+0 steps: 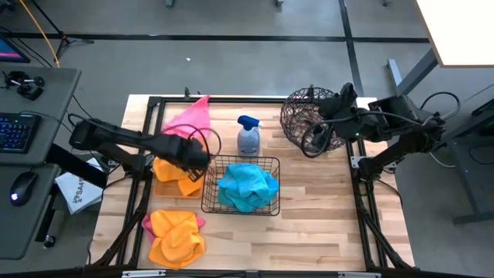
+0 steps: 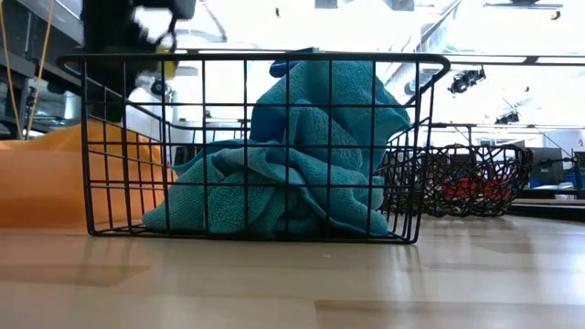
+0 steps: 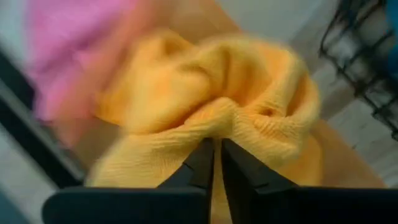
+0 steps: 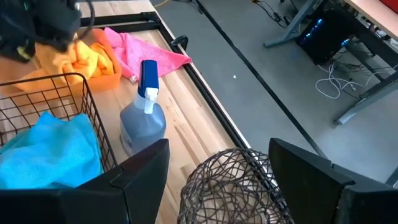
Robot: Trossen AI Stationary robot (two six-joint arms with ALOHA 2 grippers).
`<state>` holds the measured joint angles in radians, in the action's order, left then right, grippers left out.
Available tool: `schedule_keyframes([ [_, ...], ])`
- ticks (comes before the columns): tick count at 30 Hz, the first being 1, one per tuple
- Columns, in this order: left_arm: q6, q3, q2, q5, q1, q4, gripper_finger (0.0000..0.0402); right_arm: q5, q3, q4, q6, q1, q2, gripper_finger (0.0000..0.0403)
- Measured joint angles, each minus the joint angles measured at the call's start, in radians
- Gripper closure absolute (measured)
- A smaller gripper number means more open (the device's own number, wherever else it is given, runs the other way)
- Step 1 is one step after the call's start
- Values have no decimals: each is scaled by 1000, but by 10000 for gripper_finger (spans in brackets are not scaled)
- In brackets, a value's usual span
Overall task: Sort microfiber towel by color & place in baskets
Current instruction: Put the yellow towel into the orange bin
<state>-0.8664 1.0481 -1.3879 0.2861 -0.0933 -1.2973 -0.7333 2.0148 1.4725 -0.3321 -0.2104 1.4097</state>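
My left gripper is shut on an orange towel that lies on the flat orange tray, left of the black wire basket. That basket holds turquoise towels. A pink towel lies spread at the table's far left. Another orange towel sits near the front left with pink cloth under its edge. My right gripper is open above the round brown wire basket, touching nothing. My left gripper pinches a raised fold of the orange towel between its two fingers, so the cloth puckers toward them. The fingers come from above, slanting from the table's left. The rest of the towel bunches below on the orange tray.
A grey spray bottle with a blue trigger stands between the pink towel and the round basket, just beyond the black basket. Something red behind the round basket shows through its wires. Bare wood lies along the front and right of the table.
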Motion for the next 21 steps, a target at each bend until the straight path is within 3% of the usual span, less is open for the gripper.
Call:
schedule_keyframes([
  [7, -194, -302, 0, -47, -8, 285, 401, -18, 0, 2, -31, 0, 0, 130],
  [10, -176, -372, 0, -45, -3, 523, 401, -27, 0, 2, -36, 0, 0, 130],
  [13, -123, -389, 1, -27, 3, 645, 401, -47, 0, 1, -64, 0, 0, 130],
  [16, 0, -386, 19, -37, 15, 655, 401, -50, 0, -5, -79, 0, 0, 130],
  [21, 139, -307, 72, -86, 38, 533, 401, -53, 0, -54, -71, 0, 0, 130],
])
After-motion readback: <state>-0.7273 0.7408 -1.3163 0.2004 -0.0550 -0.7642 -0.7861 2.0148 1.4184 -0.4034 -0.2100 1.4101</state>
